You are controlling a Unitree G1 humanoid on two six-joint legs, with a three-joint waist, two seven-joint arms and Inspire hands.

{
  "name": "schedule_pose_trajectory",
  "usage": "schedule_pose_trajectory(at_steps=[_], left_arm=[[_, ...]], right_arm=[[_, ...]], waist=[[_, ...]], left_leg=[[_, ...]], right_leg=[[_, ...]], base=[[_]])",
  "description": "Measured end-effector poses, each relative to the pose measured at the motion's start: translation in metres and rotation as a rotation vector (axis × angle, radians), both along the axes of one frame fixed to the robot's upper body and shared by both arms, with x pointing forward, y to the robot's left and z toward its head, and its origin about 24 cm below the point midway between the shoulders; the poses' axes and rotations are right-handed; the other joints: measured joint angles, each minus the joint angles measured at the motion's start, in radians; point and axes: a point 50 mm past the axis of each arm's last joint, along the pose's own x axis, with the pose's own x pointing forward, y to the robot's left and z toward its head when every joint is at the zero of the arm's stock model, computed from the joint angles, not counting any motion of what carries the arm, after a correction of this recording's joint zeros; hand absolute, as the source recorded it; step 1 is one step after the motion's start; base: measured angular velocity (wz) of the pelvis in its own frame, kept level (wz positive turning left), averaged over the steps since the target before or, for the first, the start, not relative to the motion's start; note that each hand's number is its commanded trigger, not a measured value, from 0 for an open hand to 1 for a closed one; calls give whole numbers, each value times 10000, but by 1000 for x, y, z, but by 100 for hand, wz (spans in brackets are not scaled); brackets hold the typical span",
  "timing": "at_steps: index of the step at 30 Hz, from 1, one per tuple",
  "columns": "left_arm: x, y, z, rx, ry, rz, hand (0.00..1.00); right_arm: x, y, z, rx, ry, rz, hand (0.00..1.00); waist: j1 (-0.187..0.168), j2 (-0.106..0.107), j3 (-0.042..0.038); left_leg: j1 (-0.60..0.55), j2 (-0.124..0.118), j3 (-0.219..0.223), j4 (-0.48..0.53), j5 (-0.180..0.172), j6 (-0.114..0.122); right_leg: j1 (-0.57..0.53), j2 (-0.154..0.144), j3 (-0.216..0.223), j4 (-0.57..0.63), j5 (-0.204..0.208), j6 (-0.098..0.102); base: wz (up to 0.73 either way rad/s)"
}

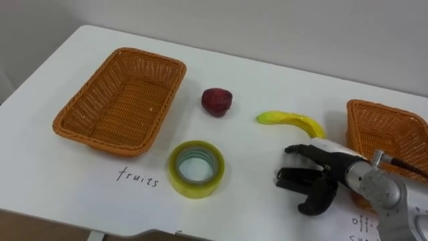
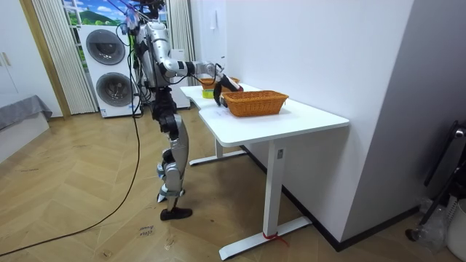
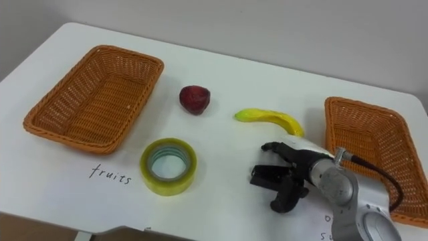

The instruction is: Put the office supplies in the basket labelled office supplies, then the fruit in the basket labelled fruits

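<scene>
A dark red fruit (image 1: 217, 101) and a yellow banana (image 1: 291, 120) lie on the white table (image 1: 267, 80), between two wicker baskets. A roll of yellow tape (image 1: 196, 169) lies flat in front of the left basket (image 1: 127, 94), which is empty. The right basket (image 1: 388, 130) sits at the table's right end, partly behind my right arm. My right hand (image 1: 315, 175) is open down at the table top, just in front of the banana, its relaxed, lightly curved fingers pointing left toward the tape and holding nothing. In the room view I stand at the table with this hand (image 2: 220, 81) down at its surface.
Handwritten labels mark the table in front of each basket. The near edge runs just below the tape and my hand. A wall stands behind the table. Washing machines (image 2: 111, 69) stand behind me on the wooden floor.
</scene>
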Motion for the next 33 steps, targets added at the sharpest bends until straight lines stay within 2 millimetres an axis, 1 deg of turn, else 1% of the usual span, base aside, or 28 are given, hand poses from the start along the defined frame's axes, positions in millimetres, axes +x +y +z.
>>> schedule_pose_trajectory(at_steps=[7,12,26,28,33], left_arm=[[0,0,0,14,-3,-1,0],[0,0,0,23,-10,-3,0],[0,1,0,51,-34,-11,0],[1,1,0,44,-29,-36,0],[0,-1,0,6,-11,-169,0]], right_arm=[[0,-1,0,-512,-286,-27,100],[0,0,-1,-435,-226,-15,100],[-1,1,0,-363,-235,8,100],[-1,1,-1,-159,-198,-46,100],[-1,0,0,870,-188,-252,100]], waist=[[42,-25,-16],[-40,-70,-46],[-86,-80,-38],[-102,-78,-36],[-159,-27,-3]], left_leg=[[19,1,1,-66,0,0],[32,1,8,-90,1,1],[35,-4,21,-72,12,5],[38,-4,19,-70,13,6],[16,6,49,-81,12,6]], right_leg=[[-16,3,-4,-6,1,1],[-17,3,-3,-7,1,1],[-16,4,27,-2,8,3],[-8,1,6,-3,10,5],[-48,8,45,2,9,5]], base=[[0],[0],[0],[0],[-1]])
